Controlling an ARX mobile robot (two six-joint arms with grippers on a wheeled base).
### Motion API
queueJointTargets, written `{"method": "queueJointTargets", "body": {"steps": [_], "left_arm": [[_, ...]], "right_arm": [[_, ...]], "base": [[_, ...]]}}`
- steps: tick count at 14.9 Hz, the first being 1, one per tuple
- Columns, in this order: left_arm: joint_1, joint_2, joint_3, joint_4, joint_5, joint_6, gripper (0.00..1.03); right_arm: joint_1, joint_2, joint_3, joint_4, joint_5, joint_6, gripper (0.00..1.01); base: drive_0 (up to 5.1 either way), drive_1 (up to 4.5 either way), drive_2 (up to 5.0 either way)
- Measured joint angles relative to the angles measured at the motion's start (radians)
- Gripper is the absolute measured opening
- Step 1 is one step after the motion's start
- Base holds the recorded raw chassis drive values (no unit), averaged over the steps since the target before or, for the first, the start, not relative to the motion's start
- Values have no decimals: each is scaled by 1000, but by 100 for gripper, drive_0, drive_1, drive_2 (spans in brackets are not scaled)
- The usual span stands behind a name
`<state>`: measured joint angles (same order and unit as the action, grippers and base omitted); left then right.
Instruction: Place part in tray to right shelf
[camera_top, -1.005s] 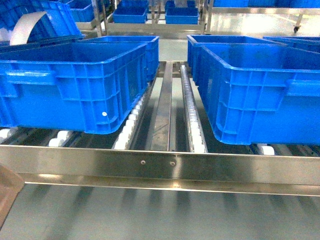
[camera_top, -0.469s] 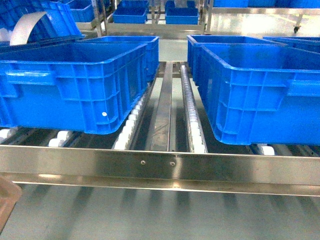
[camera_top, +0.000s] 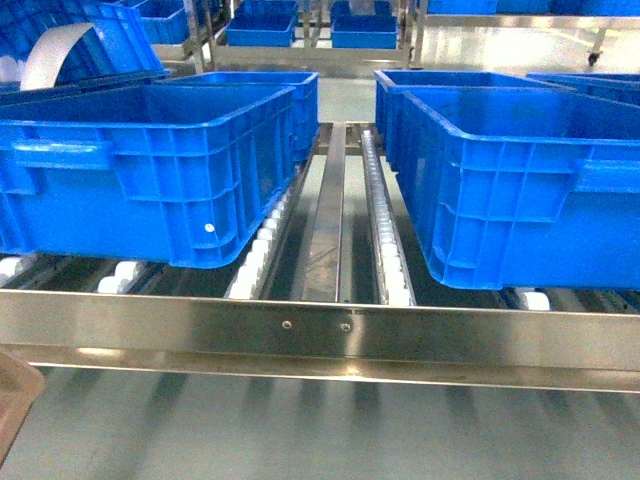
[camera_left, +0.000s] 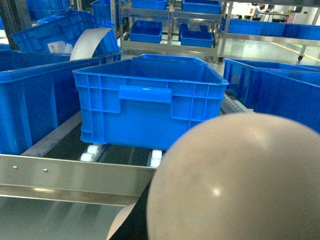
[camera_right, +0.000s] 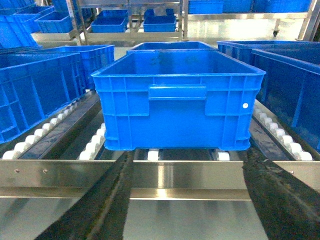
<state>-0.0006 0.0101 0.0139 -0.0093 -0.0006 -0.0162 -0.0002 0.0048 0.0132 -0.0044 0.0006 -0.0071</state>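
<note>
The right end effector (camera_right: 187, 200) shows only in the right wrist view — two dark fingers (camera_right: 87, 210) spread wide apart at the lower edge, nothing between them, pointing forward and roughly level. The left end effector shows only as a dark finger at the lower edge of its own wrist view — a beige rounded surface fills the near field. Neither arm appears in the head view.

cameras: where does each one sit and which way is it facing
Head: high on the robot, looking forward and down at the shelf's front rail between two blue crates; only the beige tray corner shows.
Left wrist: low, facing a crate; the tray's rounded body fills the foreground.
Right wrist: facing a crate; blurred dark end effector fingers frame it.
All share the rail and white rollers.
</note>
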Motion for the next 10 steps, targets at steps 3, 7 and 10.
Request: {"method": "queueJointTargets", "body": {"steps": [3,7,10], "left_arm": [[0,0,0,0,0,0,14],[0,0,0,0,0,0,14],[0,0,0,0,0,0,14]], "right_arm": [[0,0,0,0,0,0,99],[0,0,0,0,0,0,98],[0,0,0,0,0,0,98]], "base": [[0,0,0],[0,0,0],[0,0,0]]}}
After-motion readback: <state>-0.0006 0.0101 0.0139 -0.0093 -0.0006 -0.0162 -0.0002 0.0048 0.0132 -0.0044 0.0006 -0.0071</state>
